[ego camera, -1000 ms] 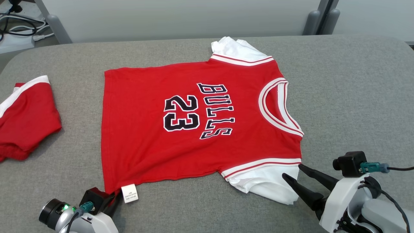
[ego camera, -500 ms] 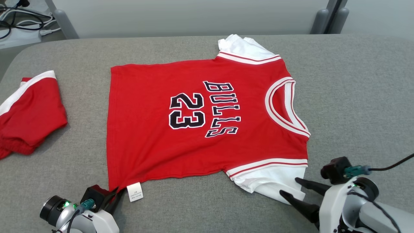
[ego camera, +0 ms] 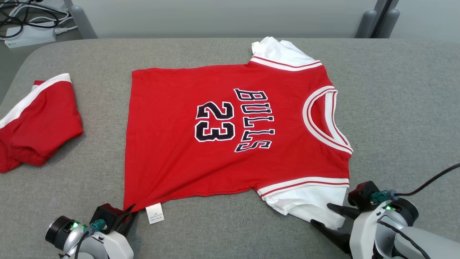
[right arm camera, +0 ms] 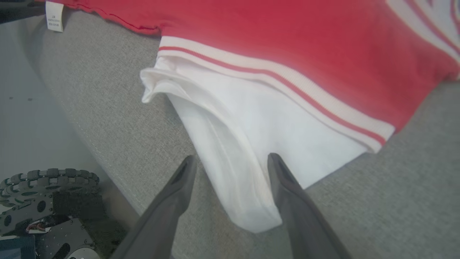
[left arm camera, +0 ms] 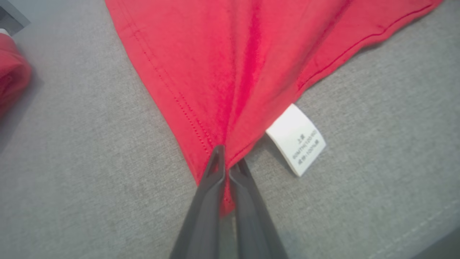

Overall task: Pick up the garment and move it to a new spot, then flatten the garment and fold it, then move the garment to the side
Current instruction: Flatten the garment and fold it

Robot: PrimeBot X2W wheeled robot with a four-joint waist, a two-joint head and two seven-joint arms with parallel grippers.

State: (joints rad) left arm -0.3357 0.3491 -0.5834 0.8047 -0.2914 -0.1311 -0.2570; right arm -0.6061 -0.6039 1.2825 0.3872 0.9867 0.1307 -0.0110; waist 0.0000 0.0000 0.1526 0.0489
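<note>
While the left gripper (left arm camera: 226, 169) pinched the near-left corner of the shirt (ego camera: 215, 162), the right gripper (right arm camera: 230, 157) stood wide open astride the near sleeve (right arm camera: 251, 144); the shirt ran left to right.

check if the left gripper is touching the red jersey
Touching. The left wrist view shows the left gripper shut on the red jersey, its corner pinched between the fingers.

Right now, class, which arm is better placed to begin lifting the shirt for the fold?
Left. The left fingers are shut on a hem corner of the shirt; the right fingers stand open astride the white sleeve, gripping nothing.
</note>
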